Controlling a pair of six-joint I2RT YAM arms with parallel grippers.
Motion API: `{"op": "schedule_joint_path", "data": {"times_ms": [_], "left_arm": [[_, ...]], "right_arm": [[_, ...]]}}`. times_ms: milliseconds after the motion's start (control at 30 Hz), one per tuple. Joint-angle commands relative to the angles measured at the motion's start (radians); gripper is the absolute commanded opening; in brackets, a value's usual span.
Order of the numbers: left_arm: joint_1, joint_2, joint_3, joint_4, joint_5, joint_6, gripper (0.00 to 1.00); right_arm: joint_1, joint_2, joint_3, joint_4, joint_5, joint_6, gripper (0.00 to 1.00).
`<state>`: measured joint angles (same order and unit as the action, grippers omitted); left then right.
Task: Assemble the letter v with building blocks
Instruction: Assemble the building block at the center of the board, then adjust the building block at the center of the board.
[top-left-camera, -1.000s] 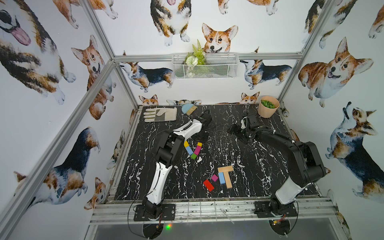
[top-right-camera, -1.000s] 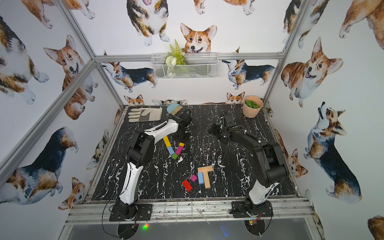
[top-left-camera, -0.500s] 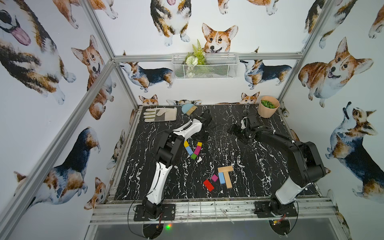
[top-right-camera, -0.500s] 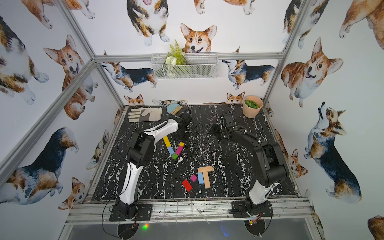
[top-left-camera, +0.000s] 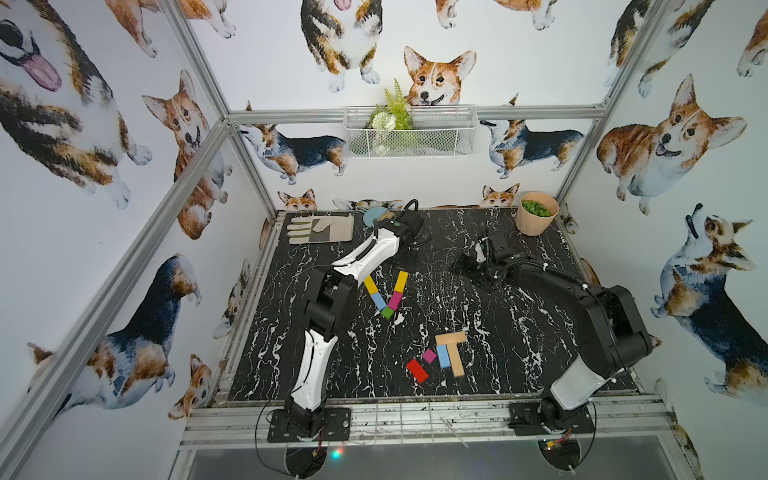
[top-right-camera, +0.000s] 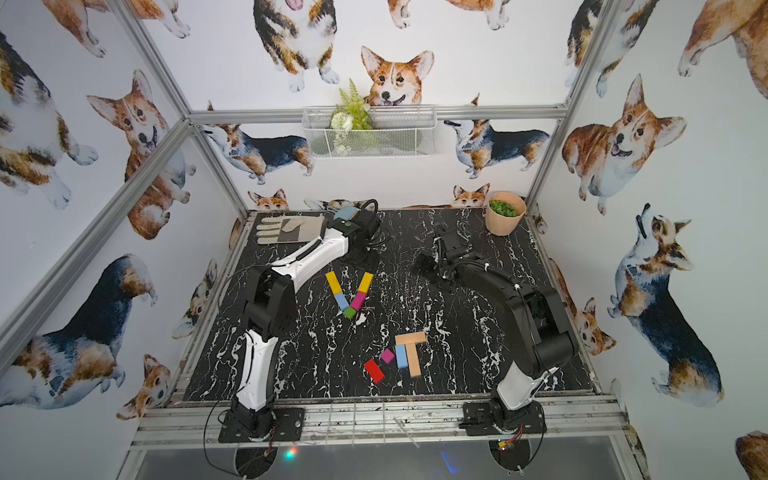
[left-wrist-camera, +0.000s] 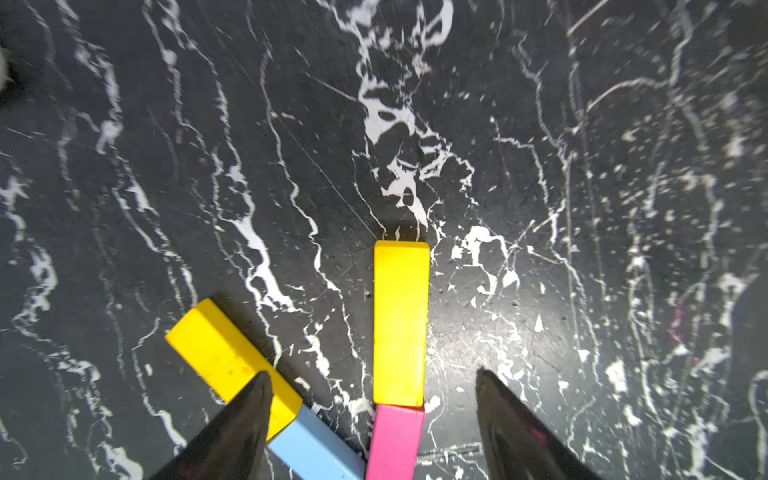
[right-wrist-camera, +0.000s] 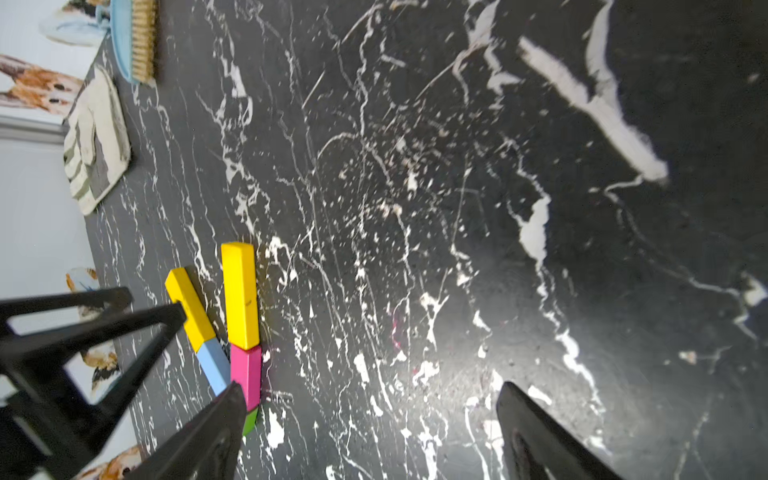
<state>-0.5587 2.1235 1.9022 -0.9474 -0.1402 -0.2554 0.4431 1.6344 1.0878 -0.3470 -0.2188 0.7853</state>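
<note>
So the black marble table (top-left-camera: 519, 324) is basically the whole workspace, and both arms reach over its far half. The left arm (top-left-camera: 365, 257) stretches out to the far end of the build, which I'd guess is about tending the top of the letter. The right arm (top-left-camera: 552, 286) sits off to the right, well apart from the blocks, probably just parked out of the way. A work glove (top-left-camera: 320, 228) and a pot of greens (top-left-camera: 536, 218) sit along the far edge and have nothing to do with the job.

The V (top-left-camera: 386, 297) lies flat, left of centre, with its open end pointing far and its tip near. It looks complete to me. The leftover pile (top-left-camera: 444, 353) sits nearer and to the right, well apart, so it doesn't muddy the letter. It's two tan bars, a blue one, a magenta stub and a red one.

The left stroke is the left yellow bar (top-left-camera: 370, 284) followed by a light blue block (top-left-camera: 378, 300). The right stroke is the right yellow bar (top-left-camera: 401, 281) butted against a magenta block (top-left-camera: 395, 300). A green stub (top-left-camera: 387, 312) makes the tip.

The left gripper (left-wrist-camera: 372, 372) hangs over the right yellow bar with its jaws spread wide, a gap on each side, gripping nothing. The right gripper (right-wrist-camera: 370, 386) is spread wide and empty too.
</note>
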Motion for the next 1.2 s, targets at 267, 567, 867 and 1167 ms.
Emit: {"op": "schedule_joint_path", "data": {"times_ms": [267,567,867,1167], "left_arm": [[0.208,-0.455,-0.318,0.240,0.077,-0.020,1.00],[0.341,-0.649,-0.473,0.326,0.146,-0.053,1.00],[0.422,-0.718,-0.572,0.378,0.219,-0.085,1.00],[0.442,-0.728,-0.585,0.393,0.241,-0.082,1.00]], "right_arm": [[0.167,-0.250,-0.216,-0.212,0.007,0.107,0.95],[0.273,-0.340,-0.333,-0.265,-0.065,0.235,0.95],[0.301,-0.268,-0.353,-0.184,-0.095,0.281,0.95],[0.297,-0.169,-0.274,-0.137,-0.054,0.280,0.95]]}}
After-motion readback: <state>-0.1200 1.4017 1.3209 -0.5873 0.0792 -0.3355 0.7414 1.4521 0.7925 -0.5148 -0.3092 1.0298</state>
